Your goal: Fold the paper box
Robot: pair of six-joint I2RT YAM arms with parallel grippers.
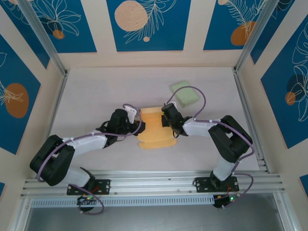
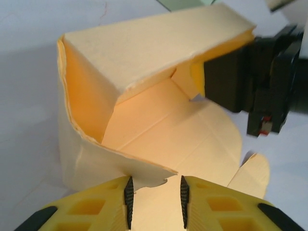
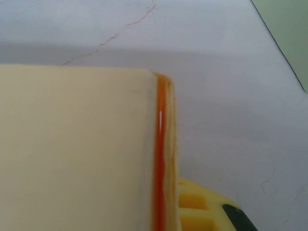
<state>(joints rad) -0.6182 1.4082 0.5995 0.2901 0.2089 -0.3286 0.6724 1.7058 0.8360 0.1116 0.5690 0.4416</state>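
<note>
The paper box [image 1: 155, 130] is pale yellow card, partly folded, lying at the table's middle between both arms. In the left wrist view its left wall [image 2: 86, 96] stands up and its top panel [image 2: 154, 43] leans over the flat base [image 2: 183, 130]. My left gripper [image 2: 155, 192] is open at the box's near left edge; a flap tip [image 2: 149, 175] pokes between its fingers beside the left pad. My right gripper [image 1: 168, 118] is shut on the box's right wall, whose doubled edge [image 3: 161, 154] runs up the right wrist view and hides one finger.
A pale green pad [image 1: 185, 93] lies on the table behind and to the right of the box. Metal frame posts [image 1: 248, 43] and cream side walls close in the table. A rail [image 1: 154, 183] runs along the near edge by the arm bases.
</note>
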